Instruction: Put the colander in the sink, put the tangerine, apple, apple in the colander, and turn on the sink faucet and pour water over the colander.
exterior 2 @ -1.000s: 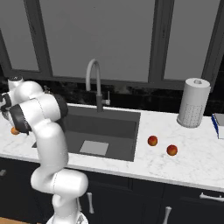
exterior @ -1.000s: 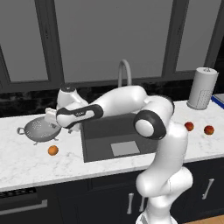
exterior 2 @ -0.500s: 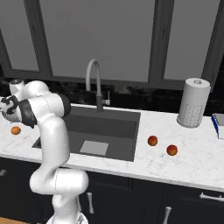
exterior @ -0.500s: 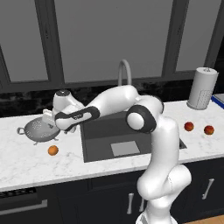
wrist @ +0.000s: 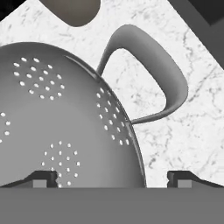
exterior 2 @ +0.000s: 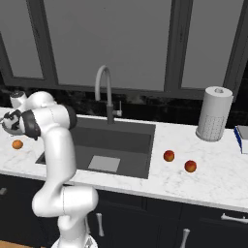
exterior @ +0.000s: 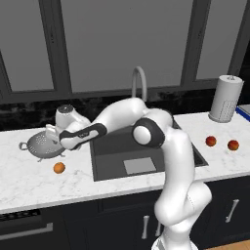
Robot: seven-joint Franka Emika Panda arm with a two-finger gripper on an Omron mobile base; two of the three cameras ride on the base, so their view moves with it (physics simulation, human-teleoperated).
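The grey perforated colander (exterior: 39, 145) stands on the white marble counter left of the sink (exterior: 110, 163). My gripper (exterior: 52, 134) hangs open right at its sink-side rim. In the hand view the colander (wrist: 65, 118) is very close, and its wall lies between my open fingertips (wrist: 43, 178), the loop handle beyond them. The tangerine (exterior: 59, 167) rests on the counter in front of the colander, also seen at the left as the tangerine (exterior 2: 17, 144). Two red apples (exterior: 211, 141) (exterior: 233, 145) lie right of the sink. The faucet (exterior: 139, 83) stands behind the basin, with no water running.
A paper towel roll (exterior: 225, 97) stands at the back right of the counter. My arm stretches over the left part of the sink. Dark window panels rise behind the counter, and dark cabinet fronts run below it.
The arm has swung further left and the hand has come down to the colander's rim. The jaws have stayed open; the fruit and the colander have not moved.
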